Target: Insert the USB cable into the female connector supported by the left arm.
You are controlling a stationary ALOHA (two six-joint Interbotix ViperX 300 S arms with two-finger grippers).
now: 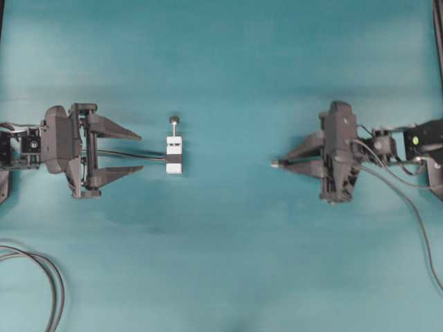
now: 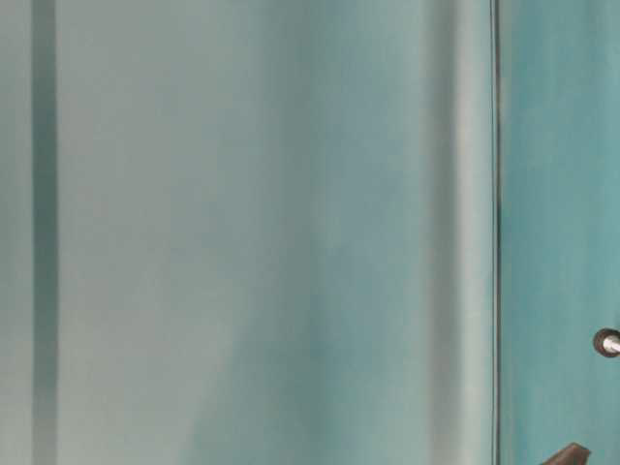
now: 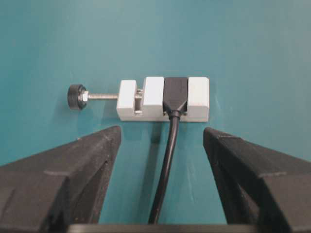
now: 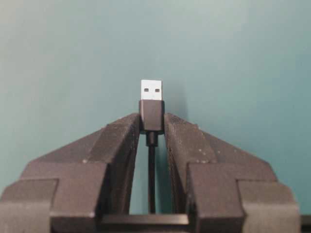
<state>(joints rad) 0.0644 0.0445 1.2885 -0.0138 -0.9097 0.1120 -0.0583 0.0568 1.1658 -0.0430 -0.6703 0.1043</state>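
The female connector, a white block with a black band, lies on the teal table; its pin and dark knob point toward the far edge. In the left wrist view the female connector lies just beyond my fingertips, and its dark cable runs back between them. My left gripper is open and apart from the block. My right gripper is shut on the black housing of the USB cable. Its silvery plug sticks out past the fingertips, pointing at the block across a wide gap.
A thicker dark cable loop lies at the near left corner. The right arm's cables trail toward the near right. The table-level view shows mostly blurred teal, with a small round metal piece at its right edge.
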